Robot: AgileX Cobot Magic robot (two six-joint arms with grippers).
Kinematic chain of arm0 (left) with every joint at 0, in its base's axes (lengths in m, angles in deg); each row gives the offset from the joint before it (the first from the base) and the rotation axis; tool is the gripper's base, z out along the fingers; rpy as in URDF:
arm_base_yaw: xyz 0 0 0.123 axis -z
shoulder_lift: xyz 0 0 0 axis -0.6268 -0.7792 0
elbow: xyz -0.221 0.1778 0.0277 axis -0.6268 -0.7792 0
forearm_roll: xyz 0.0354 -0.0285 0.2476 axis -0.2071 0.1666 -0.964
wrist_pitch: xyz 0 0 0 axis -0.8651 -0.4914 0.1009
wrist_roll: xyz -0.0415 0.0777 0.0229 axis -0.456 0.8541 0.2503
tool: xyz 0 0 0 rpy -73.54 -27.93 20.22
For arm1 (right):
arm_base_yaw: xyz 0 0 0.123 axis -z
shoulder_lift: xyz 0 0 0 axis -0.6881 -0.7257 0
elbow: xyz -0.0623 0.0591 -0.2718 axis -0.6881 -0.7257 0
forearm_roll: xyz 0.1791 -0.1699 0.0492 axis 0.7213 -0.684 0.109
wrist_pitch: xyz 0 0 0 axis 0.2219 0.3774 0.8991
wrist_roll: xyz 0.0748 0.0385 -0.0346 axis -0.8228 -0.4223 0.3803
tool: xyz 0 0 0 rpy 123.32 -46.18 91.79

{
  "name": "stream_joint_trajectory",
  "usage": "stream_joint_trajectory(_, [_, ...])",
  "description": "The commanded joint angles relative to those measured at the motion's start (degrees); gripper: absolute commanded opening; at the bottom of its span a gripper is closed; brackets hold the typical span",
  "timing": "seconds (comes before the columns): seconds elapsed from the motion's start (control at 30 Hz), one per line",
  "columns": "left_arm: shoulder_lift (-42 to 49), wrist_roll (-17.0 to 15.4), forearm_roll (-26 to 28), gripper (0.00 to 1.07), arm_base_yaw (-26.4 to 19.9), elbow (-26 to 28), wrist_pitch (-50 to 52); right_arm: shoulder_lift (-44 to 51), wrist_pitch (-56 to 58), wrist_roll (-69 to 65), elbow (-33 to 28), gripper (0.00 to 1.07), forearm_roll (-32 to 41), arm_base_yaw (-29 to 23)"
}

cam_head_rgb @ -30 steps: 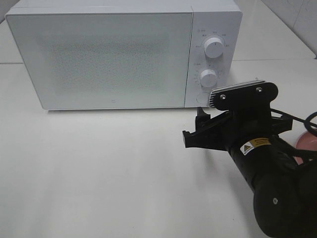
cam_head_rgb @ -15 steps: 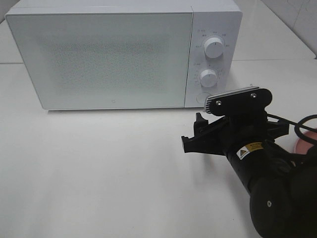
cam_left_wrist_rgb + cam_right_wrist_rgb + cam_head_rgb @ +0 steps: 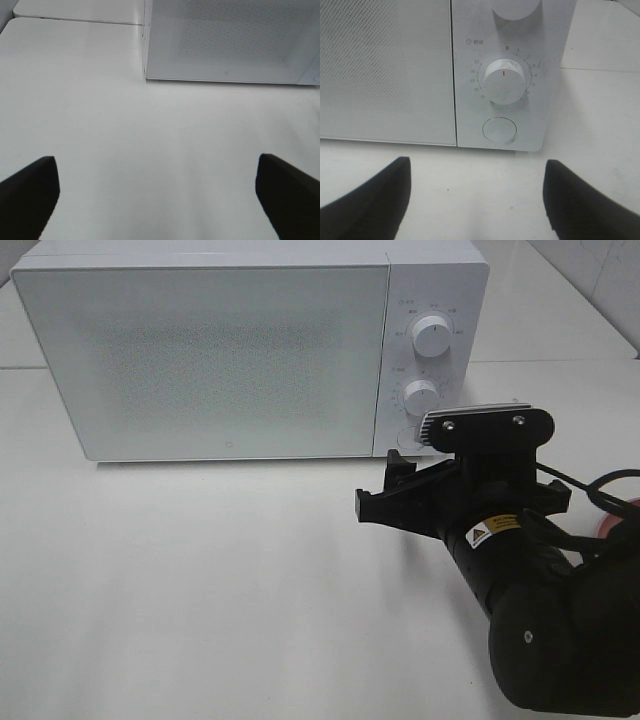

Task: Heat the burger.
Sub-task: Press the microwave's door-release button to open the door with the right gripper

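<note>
While the door (image 3: 210, 355) of the microwave (image 3: 440, 285) is shut, the step in hand looks like opening it; the right tool (image 3: 383, 490) hangs just before the control panel, jaws parted and empty, lined up with the round button (image 3: 499, 130) under the lower dial (image 3: 504, 81); the next move, I judge, calls for a short push forward so that one finger presses that button squarely without brushing the dial; the left tool (image 3: 157, 190) hangs spread wide and empty over the bare surface (image 3: 200, 570); the burger shows in no view, only a sliver of pink plate (image 3: 620, 525) peeking out behind the right arm; against half a second earlier, the right tool sits further left and nearer the panel.
</note>
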Motion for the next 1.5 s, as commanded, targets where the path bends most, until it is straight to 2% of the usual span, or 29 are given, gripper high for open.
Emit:
stream_joint_trajectory(0.03, [0.11, -0.06, 0.11, 1.0, 0.23, -0.06, -0.11, 0.23, -2.86, -14.04, 0.92, 0.66, -0.34, -0.11])
stream_joint_trajectory(0.07, [0.11, -0.06, 0.11, 1.0, 0.23, -0.06, -0.11, 0.23, -2.86, -16.9, 0.97, 0.6, -0.4, -0.11])
stream_joint_trajectory(0.1, [0.11, -0.06, 0.11, 1.0, 0.23, -0.06, -0.11, 0.23, -2.86, -16.9, 0.97, 0.6, -0.4, -0.11])
stream_joint_trajectory(0.17, [0.11, -0.06, 0.11, 1.0, 0.23, -0.06, -0.11, 0.23, -2.64, -28.02, 1.09, 0.51, -0.34, -0.11])
stream_joint_trajectory(0.23, [0.11, -0.06, 0.11, 1.0, 0.23, -0.06, -0.11, 0.23, -2.64, -31.91, 1.09, 0.47, -0.34, -0.11])
stream_joint_trajectory(0.27, [0.11, -0.06, 0.11, 1.0, 0.23, -0.06, -0.11, 0.23, -2.64, -39.19, 1.09, 0.41, -0.34, -0.11])
stream_joint_trajectory(0.3, [0.11, -0.06, 0.11, 1.0, 0.23, -0.06, -0.11, 0.23, -2.64, -39.19, 1.09, 0.41, -0.34, -0.11])
stream_joint_trajectory(0.37, [0.11, -0.06, 0.11, 1.0, 0.23, -0.06, -0.11, 0.23, -2.46, -50.53, 1.09, 0.31, -0.4, -0.11])
stream_joint_trajectory(0.4, [0.11, -0.06, 0.11, 1.0, 0.23, -0.06, -0.11, 0.23, -2.46, -50.53, 1.09, 0.31, -0.4, -0.11])
stream_joint_trajectory(0.43, [0.11, -0.06, 0.11, 1.0, 0.23, -0.06, -0.11, 0.23, -1.95, -58.04, 1.09, 0.25, -0.4, -0.11])
stream_joint_trajectory(0.47, [0.11, -0.06, 0.11, 1.0, 0.23, -0.06, -0.11, 0.23, -1.95, -58.04, 1.09, 0.25, -0.4, -0.11])
stream_joint_trajectory(0.53, [0.11, -0.06, 0.11, 1.0, 0.23, -0.06, -0.11, 0.23, -1.03, -67.15, 1.09, 0.19, -0.4, -0.11])
stream_joint_trajectory(0.67, [0.11, -0.06, 0.11, 1.0, 0.23, -0.06, -0.11, 0.23, 0.63, -75.34, 1.09, 0.13, -0.34, -0.11])
stream_joint_trajectory(0.7, [0.11, -0.06, 0.11, 1.0, 0.23, -0.06, -0.11, 0.23, 1.66, -78.9, 1.09, 0.07, -0.11, -0.11])
stream_joint_trajectory(0.73, [0.11, -0.06, 0.11, 1.0, 0.23, -0.06, -0.11, 0.23, 1.66, -78.9, 1.09, 0.07, -0.11, -0.11])
stream_joint_trajectory(0.8, [0.11, -0.06, 0.11, 1.0, 0.23, -0.06, -0.11, 0.23, 2.01, -81.42, 1.09, 0.0, -0.11, -0.11])
stream_joint_trajectory(1.1, [0.11, -0.06, 0.11, 1.0, 0.23, -0.06, -0.11, 0.23, 6.19, -82.28, 1.78, 0.0, 0.4, 0.06])
stream_joint_trajectory(1.5, [0.11, -0.06, 0.11, 1.0, 0.23, -0.06, -0.11, -3.44, 13.58, -82.16, 6.47, 0.0, -6.07, 7.28])
